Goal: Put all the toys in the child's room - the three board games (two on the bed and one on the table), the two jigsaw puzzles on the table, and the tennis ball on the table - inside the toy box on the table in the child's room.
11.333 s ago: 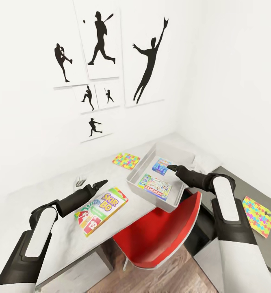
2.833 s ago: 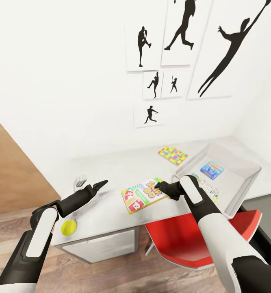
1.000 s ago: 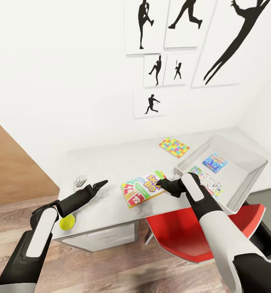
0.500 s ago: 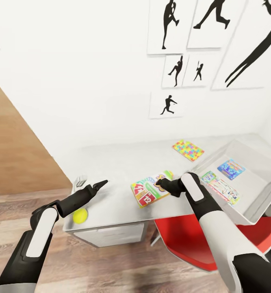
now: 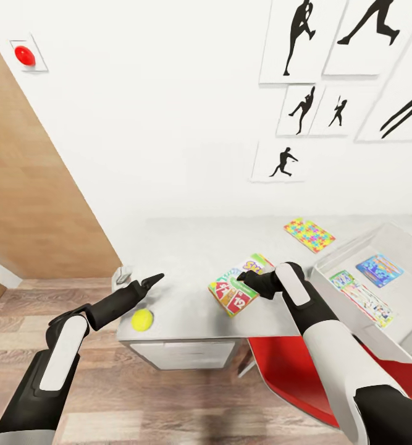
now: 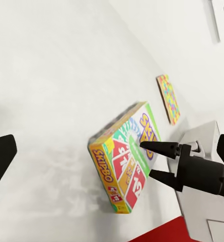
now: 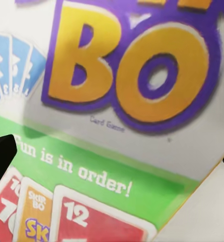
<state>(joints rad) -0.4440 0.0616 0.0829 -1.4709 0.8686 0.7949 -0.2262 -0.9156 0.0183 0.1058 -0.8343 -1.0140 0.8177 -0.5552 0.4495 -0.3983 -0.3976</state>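
While the right end effector (image 5: 243, 279) is hovering just above the Skip-Bo box (image 5: 239, 283), its two fingers are standing apart, with nothing between them. In the left wrist view those dark fingers (image 6: 159, 148) are pointing at the printed lid, and the right wrist view is looking straight down at the word "BO" from close by. This is probably the line-up for a grasp, since the box is lying flat on the table (image 5: 187, 247) and a flat box offers only its edges to pinch.

The toy box (image 5: 409, 355) is sitting at the table's right end, with the small blue board game (image 5: 379, 269) and the Monopoly box (image 5: 362, 297) lying in it. One jigsaw puzzle (image 5: 309, 235) is lying flat behind the Skip-Bo box, near the wall and apart from the toy box. The tennis ball (image 5: 142, 319) is resting near the table's front left corner, close to the left end effector (image 5: 157, 277). That one is hanging idle over the table; whether its fingers are parted I cannot tell. A red chair (image 5: 292, 371) is sitting tucked under the table.
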